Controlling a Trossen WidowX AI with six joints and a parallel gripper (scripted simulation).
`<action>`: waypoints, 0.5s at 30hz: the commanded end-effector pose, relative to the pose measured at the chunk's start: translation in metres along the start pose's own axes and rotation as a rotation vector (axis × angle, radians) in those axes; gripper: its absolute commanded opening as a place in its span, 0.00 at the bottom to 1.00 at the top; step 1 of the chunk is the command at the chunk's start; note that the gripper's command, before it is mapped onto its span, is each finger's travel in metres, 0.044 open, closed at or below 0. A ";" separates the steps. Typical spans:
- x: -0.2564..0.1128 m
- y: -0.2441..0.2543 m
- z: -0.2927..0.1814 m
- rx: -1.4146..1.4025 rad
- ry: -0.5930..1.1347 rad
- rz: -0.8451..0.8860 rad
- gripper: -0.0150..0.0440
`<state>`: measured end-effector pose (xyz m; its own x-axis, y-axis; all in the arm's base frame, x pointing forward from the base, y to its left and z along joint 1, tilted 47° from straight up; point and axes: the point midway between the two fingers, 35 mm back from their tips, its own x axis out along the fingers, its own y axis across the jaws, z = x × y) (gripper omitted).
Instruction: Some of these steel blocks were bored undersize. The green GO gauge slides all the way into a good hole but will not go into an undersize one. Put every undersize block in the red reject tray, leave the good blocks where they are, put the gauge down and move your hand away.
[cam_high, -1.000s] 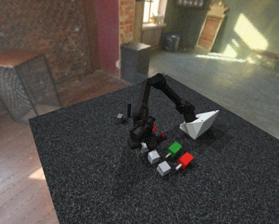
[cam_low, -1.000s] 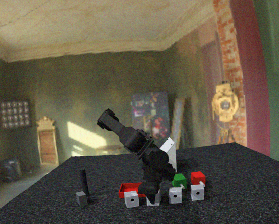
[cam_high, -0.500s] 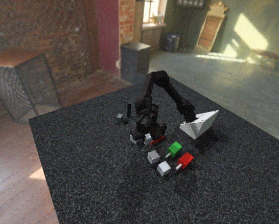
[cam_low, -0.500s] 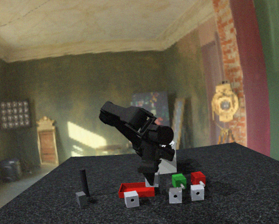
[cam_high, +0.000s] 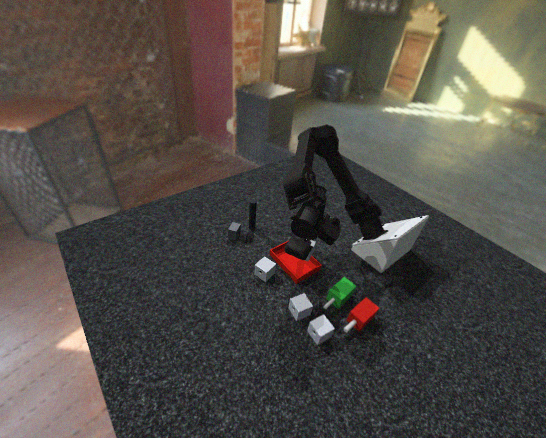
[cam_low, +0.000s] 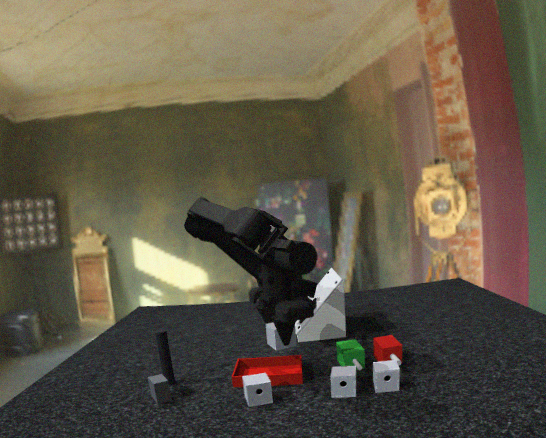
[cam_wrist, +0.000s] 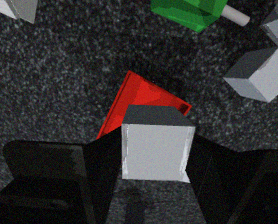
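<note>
One steel block (cam_low: 273, 336) (cam_wrist: 158, 152) gripped, tray (cam_high: 296, 270) (cam_low: 270, 378) (cam_wrist: 112, 116) below

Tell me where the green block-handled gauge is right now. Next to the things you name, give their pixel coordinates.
In the exterior view, the green block-handled gauge (cam_high: 342, 292) (cam_low: 350, 353) (cam_wrist: 192, 11) lies right of the red reject tray (cam_high: 288, 269) (cam_low: 240, 378) (cam_wrist: 111, 116), immediately left of the red block-handled gauge (cam_high: 363, 313) (cam_low: 387, 348).

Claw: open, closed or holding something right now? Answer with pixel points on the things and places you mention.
Claw (cam_high: 300, 257) (cam_low: 285, 342) (cam_wrist: 150, 129): closed on a light grey steel block (cam_low: 274, 336) (cam_wrist: 158, 152), held above the table.
</note>
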<state>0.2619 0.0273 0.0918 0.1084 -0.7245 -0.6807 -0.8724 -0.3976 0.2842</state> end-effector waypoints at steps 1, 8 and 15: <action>-0.005 0.002 0.002 -0.037 0.001 -0.031 0.25; 0.005 0.001 0.002 -0.037 0.000 -0.031 0.25; 0.017 0.000 0.002 -0.037 0.000 -0.032 0.25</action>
<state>0.2610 0.0144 0.0790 0.1115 -0.7162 -0.6889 -0.8550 -0.4224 0.3008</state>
